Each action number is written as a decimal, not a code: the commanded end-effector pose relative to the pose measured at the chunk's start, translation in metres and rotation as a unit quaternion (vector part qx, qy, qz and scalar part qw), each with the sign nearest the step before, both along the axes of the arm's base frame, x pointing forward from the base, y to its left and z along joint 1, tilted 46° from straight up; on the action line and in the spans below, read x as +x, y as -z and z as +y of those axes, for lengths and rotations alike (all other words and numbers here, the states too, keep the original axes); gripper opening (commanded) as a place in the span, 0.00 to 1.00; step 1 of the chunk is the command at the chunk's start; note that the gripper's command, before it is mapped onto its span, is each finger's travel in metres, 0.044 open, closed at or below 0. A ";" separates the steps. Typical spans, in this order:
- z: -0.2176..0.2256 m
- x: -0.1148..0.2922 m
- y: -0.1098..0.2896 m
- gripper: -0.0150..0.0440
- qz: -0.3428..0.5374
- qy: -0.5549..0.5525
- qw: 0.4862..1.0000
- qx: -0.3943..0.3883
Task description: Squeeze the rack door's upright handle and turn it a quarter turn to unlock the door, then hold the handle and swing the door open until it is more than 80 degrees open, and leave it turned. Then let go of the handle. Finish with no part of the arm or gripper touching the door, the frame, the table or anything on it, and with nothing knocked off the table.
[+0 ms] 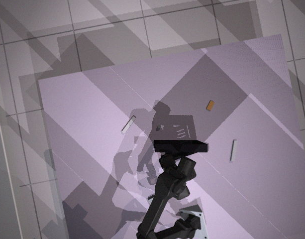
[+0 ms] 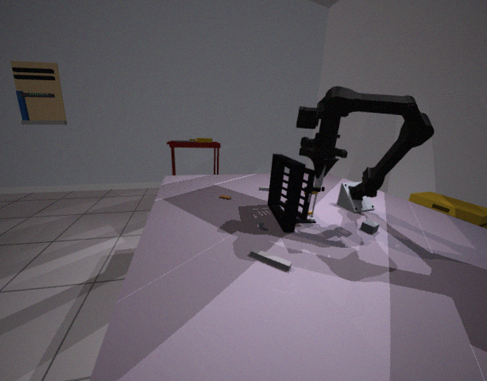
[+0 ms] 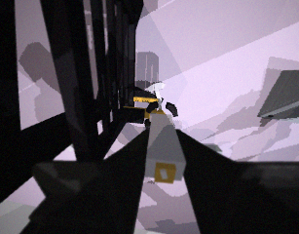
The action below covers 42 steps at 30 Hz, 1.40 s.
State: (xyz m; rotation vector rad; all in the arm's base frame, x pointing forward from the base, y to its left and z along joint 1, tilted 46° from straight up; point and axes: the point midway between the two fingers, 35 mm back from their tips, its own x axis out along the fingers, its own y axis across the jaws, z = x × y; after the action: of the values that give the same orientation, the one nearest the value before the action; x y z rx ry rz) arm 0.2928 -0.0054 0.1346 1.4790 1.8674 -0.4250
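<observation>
You have the black parallel-jaw gripper partly closed on the upright grey handle, at three o'clock of the black slatted door in the exterior view.

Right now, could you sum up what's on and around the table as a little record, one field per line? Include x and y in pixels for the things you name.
Rack: black, standing upright (image 1: 180, 147) (image 2: 295, 192)
Rack door: slatted, slightly ajar (image 1: 184, 155) (image 2: 305, 184) (image 3: 66, 58)
Handle: grey, upright (image 2: 318, 181) (image 3: 165, 146)
Gripper: shut on the handle (image 2: 318, 175) (image 3: 163, 134)
Orange block: lying flat, away from the rack (image 1: 210, 105) (image 2: 225, 198)
Pale bars: two, lying on opposite sides of the rack (image 1: 128, 124) (image 1: 233, 150) (image 2: 270, 261) (image 2: 263, 189)
Background: red side table (image 2: 194, 144), poster on the wall (image 2: 46, 108)
</observation>
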 end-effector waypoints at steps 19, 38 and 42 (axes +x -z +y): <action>-0.022 -0.032 0.018 0.28 -0.116 -0.124 0.985 0.015; -0.048 -0.055 0.040 0.28 -0.212 -0.220 0.952 0.029; -0.054 -0.058 0.046 0.28 -0.232 -0.239 0.942 0.032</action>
State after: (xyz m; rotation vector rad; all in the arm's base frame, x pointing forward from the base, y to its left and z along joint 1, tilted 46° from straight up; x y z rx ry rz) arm 0.2358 -0.0564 0.0927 1.0436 1.7951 0.1455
